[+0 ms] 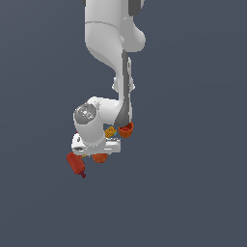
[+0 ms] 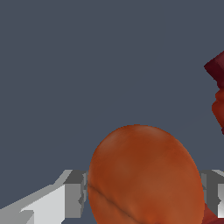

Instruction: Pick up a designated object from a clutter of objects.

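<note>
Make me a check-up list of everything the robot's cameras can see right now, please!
Surface: plain dark grey-blue ground, no marks seen.
Job's thing: orange ball sits between the gripper's two grey fingers; in the exterior view only its lower part peeks out under the hand.
Clutter: dark red drill-shaped tool lies at the exterior view's left of the ball; orange-red cup and yellow lattice piece sit close together behind the arm.
Gripper: gripper is low over the ball, a finger on each side; whether the fingers touch it cannot be told.
Cables: nothing seen.
Surroundings: nothing seen beyond the ground.
</note>
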